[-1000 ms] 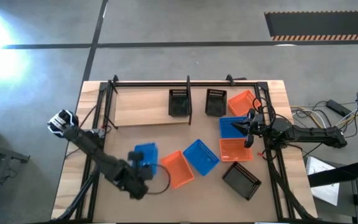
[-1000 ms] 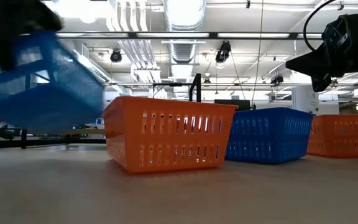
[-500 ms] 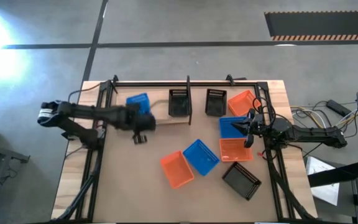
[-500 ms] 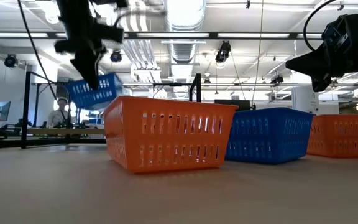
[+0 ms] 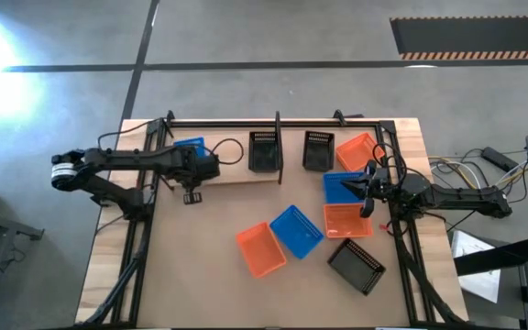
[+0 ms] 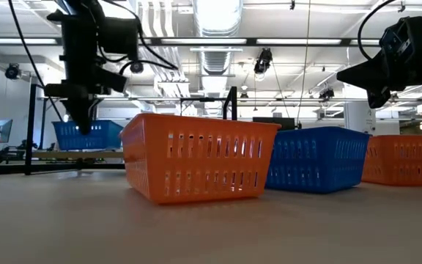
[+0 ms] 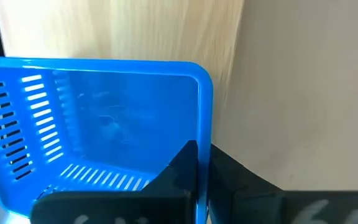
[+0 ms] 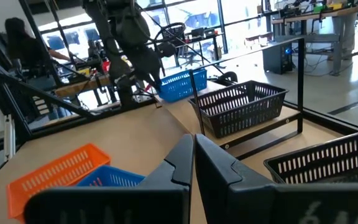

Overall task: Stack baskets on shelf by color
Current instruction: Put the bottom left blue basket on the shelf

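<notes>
Since carried shelfward, blue basket (image 5: 189, 145) lower.

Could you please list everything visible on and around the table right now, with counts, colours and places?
Blue baskets: three; one held over the shelf's left end, one mid-table, one at the right.
Orange baskets: three; one mid-table, one and one at the right.
Black baskets: three; one on the shelf, one just right of it, one on the table's near right.
Shelf: one, pale wood, far side of the table.
Table: one, brown.
Person: one, in the room behind.
Left gripper: shut on the blue basket's rim.
Right gripper: shut, hovering above the right-hand baskets.
</notes>
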Available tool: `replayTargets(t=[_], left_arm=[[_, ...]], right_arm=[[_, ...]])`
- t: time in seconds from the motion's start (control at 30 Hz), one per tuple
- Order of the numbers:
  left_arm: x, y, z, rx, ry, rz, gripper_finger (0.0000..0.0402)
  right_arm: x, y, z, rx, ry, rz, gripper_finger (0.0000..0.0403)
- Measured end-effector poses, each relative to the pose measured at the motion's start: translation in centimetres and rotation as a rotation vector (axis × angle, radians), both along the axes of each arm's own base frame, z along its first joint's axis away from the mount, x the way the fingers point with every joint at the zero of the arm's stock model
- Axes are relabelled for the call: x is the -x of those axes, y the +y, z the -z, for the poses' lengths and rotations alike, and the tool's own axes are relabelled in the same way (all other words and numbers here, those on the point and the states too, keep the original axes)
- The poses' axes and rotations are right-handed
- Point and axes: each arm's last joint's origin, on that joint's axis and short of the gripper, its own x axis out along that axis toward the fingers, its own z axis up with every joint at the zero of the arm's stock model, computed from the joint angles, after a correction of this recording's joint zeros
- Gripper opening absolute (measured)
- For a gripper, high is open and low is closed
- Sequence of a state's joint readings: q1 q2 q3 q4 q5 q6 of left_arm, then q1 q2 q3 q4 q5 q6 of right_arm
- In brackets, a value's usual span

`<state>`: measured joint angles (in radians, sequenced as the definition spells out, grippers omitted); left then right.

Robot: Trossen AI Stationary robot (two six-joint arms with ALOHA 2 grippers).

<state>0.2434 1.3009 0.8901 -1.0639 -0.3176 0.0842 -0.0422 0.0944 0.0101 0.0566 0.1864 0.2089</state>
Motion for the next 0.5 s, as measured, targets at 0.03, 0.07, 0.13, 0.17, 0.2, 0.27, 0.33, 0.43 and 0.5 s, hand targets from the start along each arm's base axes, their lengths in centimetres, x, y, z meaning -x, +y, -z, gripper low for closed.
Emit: replayTargets(t=[0.03, 0.07, 0.13, 0.17, 0.2, 0.27, 0.33, 0.43, 0.5], left_arm=[[0.1, 0.0, 0.1, 0.001, 0.007, 0.006, 0.0000], [0.2, 0.0, 0.2, 0.001, 0.010, 0.008, 0.0000], [0.4, 0.2, 0.2, 0.003, 0.019, 0.007, 0.0000], [0.6, 0.2, 0.2, 0.004, 0.028, 0.009, 0.0000], [0.7, 0.2, 0.2, 0.007, 0.042, 0.009, 0.0000], [0.9, 0.3, 0.2, 0.010, 0.061, 0.007, 0.0000], [0.9, 0.4, 0.2, 0.003, 0.060, 0.007, 0.0000], [1.1, 0.4, 0.3, 0.000, 0.082, 0.038, 0.0000], [1.1, 0.5, 0.3, -0.008, 0.088, 0.043, 0.0000]], right_arm=[[0.0, 0.0, 0.0, 0.000, 0.000, 0.000, 0.0009], [0.0, 0.0, 0.0, 0.000, 0.000, 0.000, 0.0009], [0.0, 0.0, 0.0, -0.001, -0.001, 0.000, 0.0009], [0.0, 0.0, 0.0, 0.000, 0.000, 0.000, 0.0009], [0.0, 0.0, 0.0, 0.000, 0.000, 0.000, 0.0009], [0.0, 0.0, 0.0, 0.000, 0.000, 0.000, 0.0009], [0.0, 0.0, 0.0, 0.000, 0.000, 0.001, 0.0009], [0.0, 0.0, 0.0, 0.000, 0.000, 0.000, 0.0009], [0.0, 0.0, 0.0, 0.000, 0.000, 0.001, 0.0009]])
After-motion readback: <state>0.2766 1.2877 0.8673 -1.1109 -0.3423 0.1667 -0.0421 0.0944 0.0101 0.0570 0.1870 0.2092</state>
